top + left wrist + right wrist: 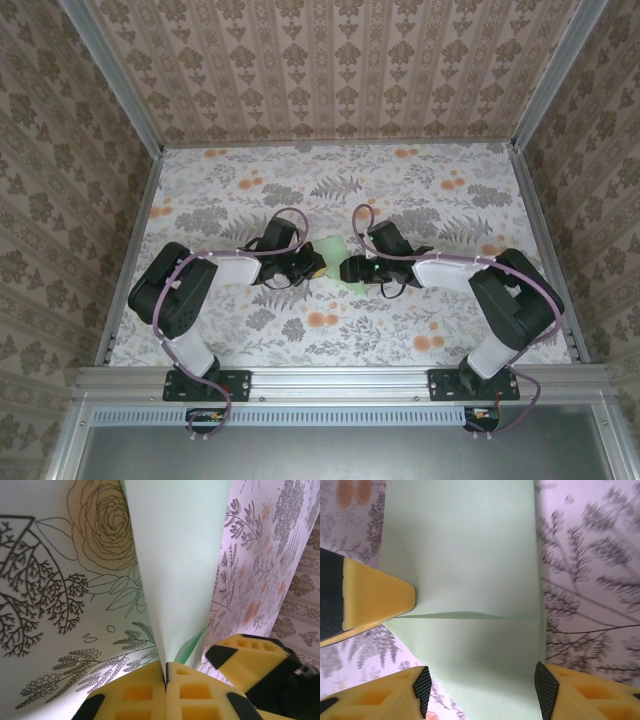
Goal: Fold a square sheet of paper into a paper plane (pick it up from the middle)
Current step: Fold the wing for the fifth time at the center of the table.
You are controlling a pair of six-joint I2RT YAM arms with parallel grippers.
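The square sheet of paper (338,256) is pale mint green and lies at the table's middle between both grippers. In the left wrist view my left gripper (165,672) is shut on the sheet's edge, and the paper (175,555) rises away from the closed yellow fingers (135,692). In the right wrist view my right gripper (482,692) stands open over the sheet (465,555), which shows one raised crease across it. The left gripper's yellow finger (375,597) touches that crease from the left. From above, the left gripper (318,268) and right gripper (350,270) nearly meet.
The floral-patterned tabletop (330,190) is walled by patterned panels on three sides with metal rails (340,378) along the near edge. Both arms reach inward from their bases (205,385) at the front. The right gripper's finger (250,660) sits close beside the left one.
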